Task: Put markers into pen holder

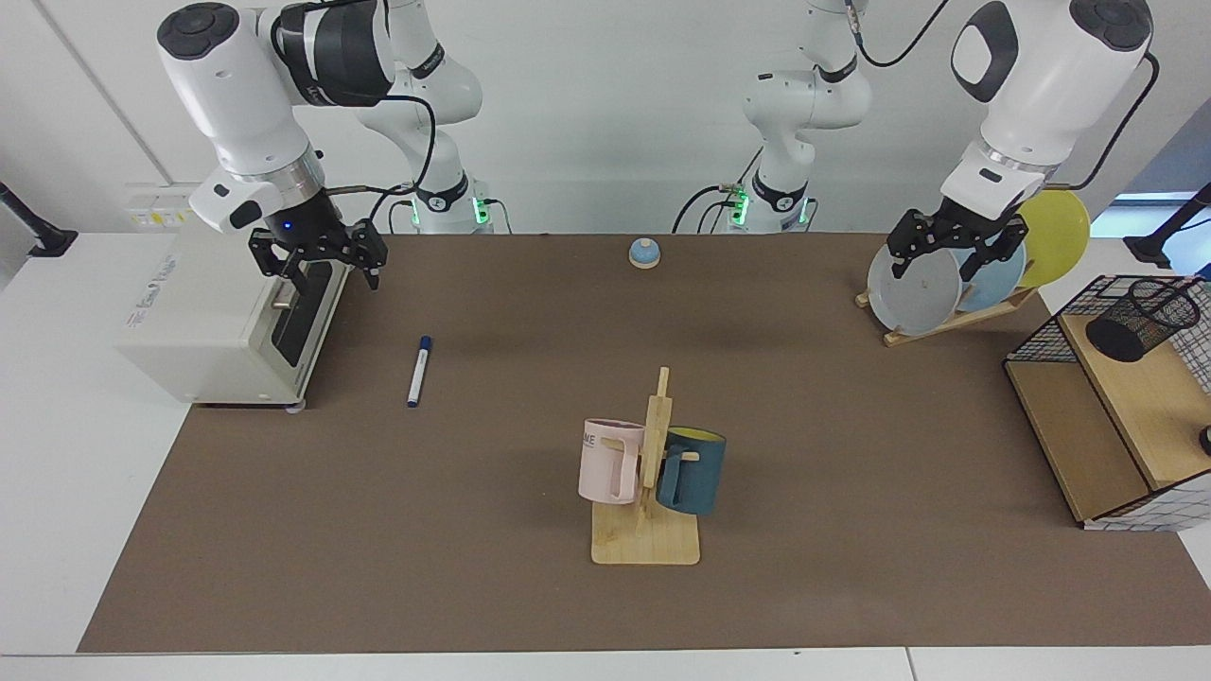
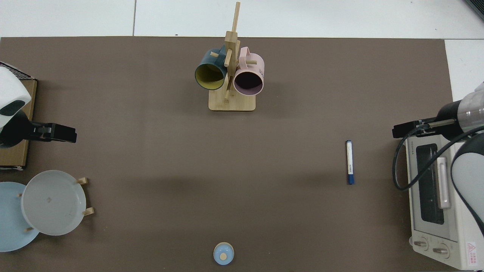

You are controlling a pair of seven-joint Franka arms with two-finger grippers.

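Note:
The marker (image 1: 419, 371) (image 2: 349, 162), white-barrelled with a dark blue cap, lies flat on the brown mat beside the toaster oven. The pen holder (image 1: 1140, 320), a small black mesh cup, sits on the wooden shelf of a wire basket at the far side of the table from the marker; the top view does not show it. My right gripper (image 1: 336, 282) (image 2: 395, 133) hangs open in front of the toaster oven, above and apart from the marker. My left gripper (image 1: 937, 272) (image 2: 72, 135) hovers open and empty before the plate rack.
A cream toaster oven (image 1: 227, 317) (image 2: 438, 196) stands by the marker. A wooden mug tree (image 1: 648, 473) (image 2: 231, 75) carries a pink and a dark teal mug. Plates lean in a rack (image 1: 932, 288) (image 2: 53, 202). A small blue bell (image 1: 644, 253) sits near the mat's edge, and the wire basket (image 1: 1107, 416) stands beyond the plates.

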